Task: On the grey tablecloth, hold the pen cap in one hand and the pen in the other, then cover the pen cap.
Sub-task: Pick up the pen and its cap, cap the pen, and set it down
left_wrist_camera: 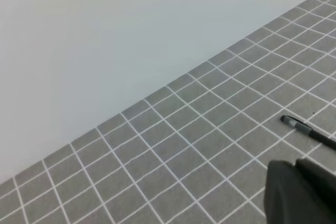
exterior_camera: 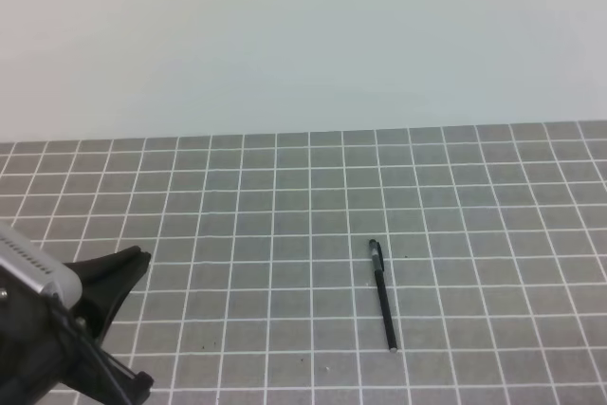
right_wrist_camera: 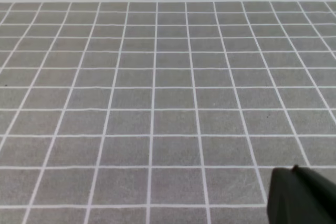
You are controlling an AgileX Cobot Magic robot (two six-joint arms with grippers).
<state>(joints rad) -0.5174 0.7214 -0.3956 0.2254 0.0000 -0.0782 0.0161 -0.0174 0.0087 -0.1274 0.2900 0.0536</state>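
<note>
Looking down from high at the front onto the grey tablecloth [exterior_camera: 285, 196]; left wrist view skimming low and diagonally, sharing the pen [exterior_camera: 382, 295] [left_wrist_camera: 307, 129]; right wrist view facing the far edge closely.

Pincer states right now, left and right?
Left pincer: open, holding nothing.
Right pincer: only a dark edge shows; cannot be told.

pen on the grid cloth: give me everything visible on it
The pen is a thin, straight black stick lying flat on the grey tablecloth, right of centre in the high view. It runs near-to-far, slightly slanted, spanning several grid squares. The far end has a greyish, slightly thicker section; the near end shows a small pale tip. The material looks like plastic. Nothing touches it but the cloth. The left gripper sits well apart, to its left. Whether the cap is fitted cannot be told.
</note>
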